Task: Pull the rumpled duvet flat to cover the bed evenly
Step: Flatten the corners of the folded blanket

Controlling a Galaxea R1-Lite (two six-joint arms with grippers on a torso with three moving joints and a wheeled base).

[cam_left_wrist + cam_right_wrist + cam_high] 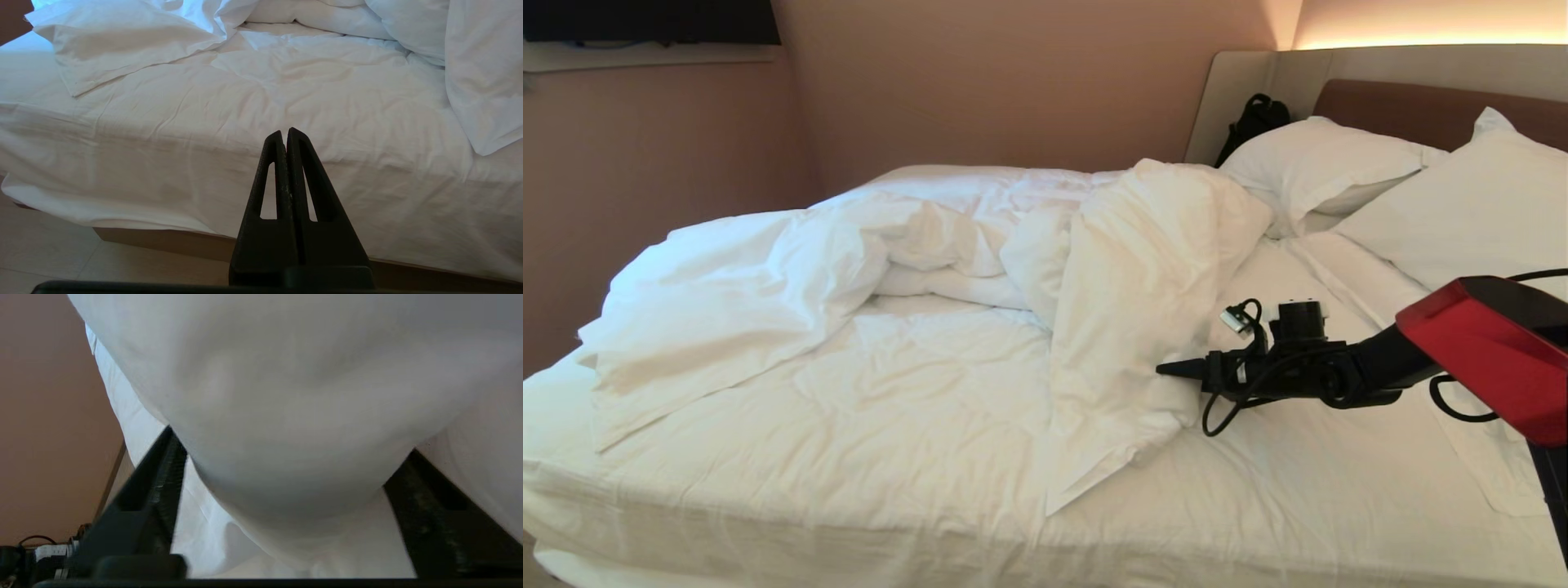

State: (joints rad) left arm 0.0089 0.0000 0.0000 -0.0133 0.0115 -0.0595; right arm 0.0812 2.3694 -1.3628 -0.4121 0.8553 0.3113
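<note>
The duvet (pixel 1127 269) lay bunched in a ridge across the middle of the bed (pixel 1339 506), a folded flap trailing toward six o'clock. The right pincer (pixel 1176 369) came in from three o'clock, spread wide, a fold of duvet bulging between its fingers (pixel 163 486). The left pincer (pixel 286 136) hung pressed together off the bed's near edge.

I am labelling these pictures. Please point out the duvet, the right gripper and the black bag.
duvet (pixel 1127 278): head view, bunched fold.
right gripper (pixel 1176 369): head view, fingertips at the fold.
black bag (pixel 1254 118): head view, its body.
</note>
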